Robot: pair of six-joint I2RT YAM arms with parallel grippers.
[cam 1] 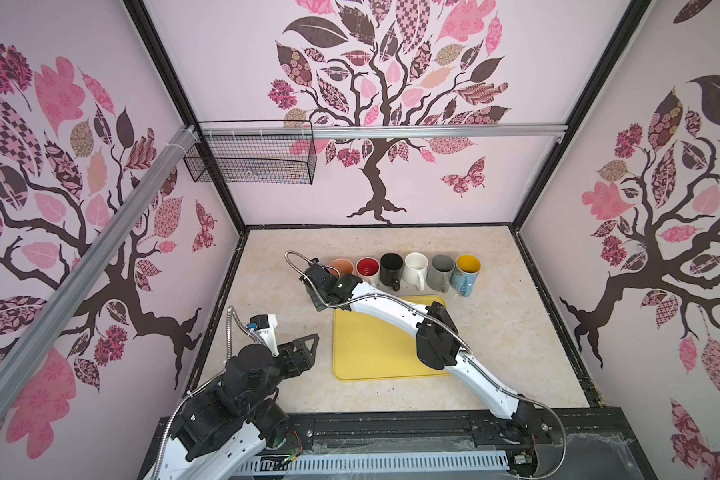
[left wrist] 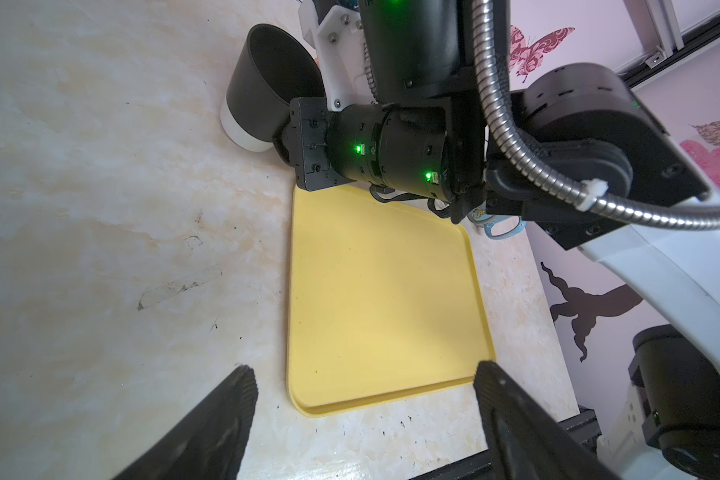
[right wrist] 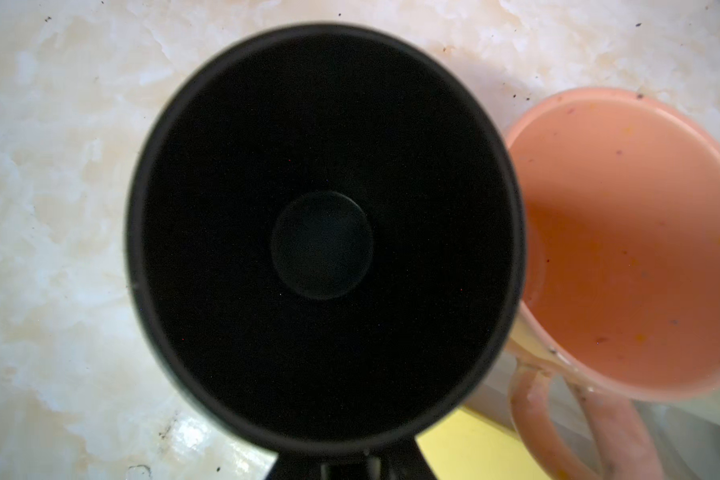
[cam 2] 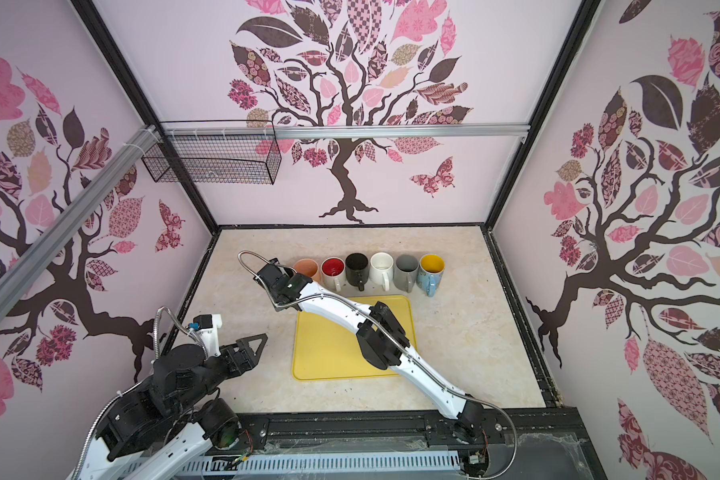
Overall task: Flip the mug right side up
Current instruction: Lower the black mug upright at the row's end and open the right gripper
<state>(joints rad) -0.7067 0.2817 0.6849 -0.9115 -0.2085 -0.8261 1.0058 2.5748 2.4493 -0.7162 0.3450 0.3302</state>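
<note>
Left tool (left wrist: 362,374) first, nearest me: its 2 fingers (left wrist: 225,415) stand wide apart with nothing between them. It hovers over the near-left tabletop (cam 1: 495,332), just beside the left edge of the yellow tray (cam 1: 375,353). The tray is bare, and my right arm stretches diagonally over it toward the far left.

Now the right tool (left wrist: 285,143): pinched together and clamped on the side of the black mug (right wrist: 321,245). The handle is hidden behind the tool, so I cannot see which part it grips.

That mug is mouth up, and the right wrist view looks straight into its dark inside. The left wrist view shows a white band at its base and a slight lean. I cannot tell whether the base touches the tabletop.

It sits past the tray's far-left corner, just beside the peach mug (cam 1: 341,266).

Running right from there are 5 more upright mugs: red-lined mug (cam 1: 367,267), charcoal mug (cam 1: 391,266), white mug (cam 1: 416,266), grey mug (cam 1: 441,268), and blue mug (cam 1: 467,270).

Farthest back, a wire basket (cam 1: 250,158) hangs on the wall.
</note>
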